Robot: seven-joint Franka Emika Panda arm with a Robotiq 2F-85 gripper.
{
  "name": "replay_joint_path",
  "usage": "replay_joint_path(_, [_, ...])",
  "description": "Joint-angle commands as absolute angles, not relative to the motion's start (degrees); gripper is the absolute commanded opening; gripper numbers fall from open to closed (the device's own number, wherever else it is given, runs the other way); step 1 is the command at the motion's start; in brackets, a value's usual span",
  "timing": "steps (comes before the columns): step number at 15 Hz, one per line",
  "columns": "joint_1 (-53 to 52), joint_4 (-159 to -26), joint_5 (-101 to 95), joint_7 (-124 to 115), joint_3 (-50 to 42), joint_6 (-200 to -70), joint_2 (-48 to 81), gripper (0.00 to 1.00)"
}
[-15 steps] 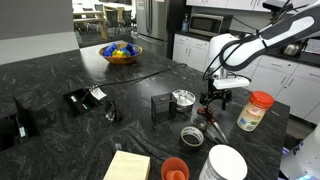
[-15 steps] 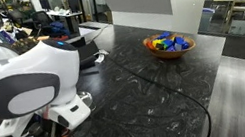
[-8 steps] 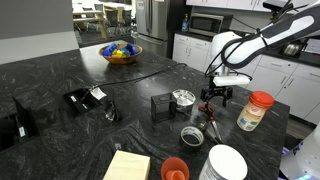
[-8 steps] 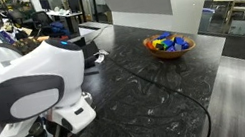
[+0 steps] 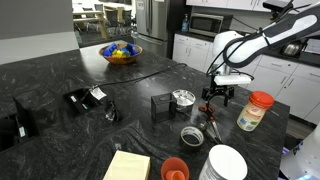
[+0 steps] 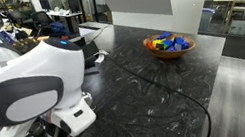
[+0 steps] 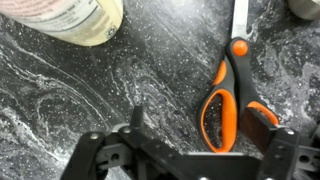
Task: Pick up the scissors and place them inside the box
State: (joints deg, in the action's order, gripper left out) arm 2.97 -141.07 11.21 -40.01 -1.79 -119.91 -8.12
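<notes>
Scissors just beneath end effector

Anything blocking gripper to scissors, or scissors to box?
Gripper to scissors: nothing visible. In the wrist view they lie on bare counter right by the open fingers. Scissors to box: the round silver tin stands beside the box on the scissors' side, so a low carry might clip it.

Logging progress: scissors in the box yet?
Out. The scissors lie flat on the counter in the wrist view; the box stands apart.
</notes>
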Motion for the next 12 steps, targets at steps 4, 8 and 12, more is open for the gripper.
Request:
replay_joint_path(4, [4.61, -145.03, 8.98, -45.59, -1.53, -121.24, -11.93, 1.0])
replay_joint_path(8, [5.22, -146.18, 8.57, -47.0, -1.51, -121.58, -13.69, 1.0])
replay_joint_path(12, [5.25, -146.74, 9.47, -46.76, -1.46, -121.25, -15.01, 1.0])
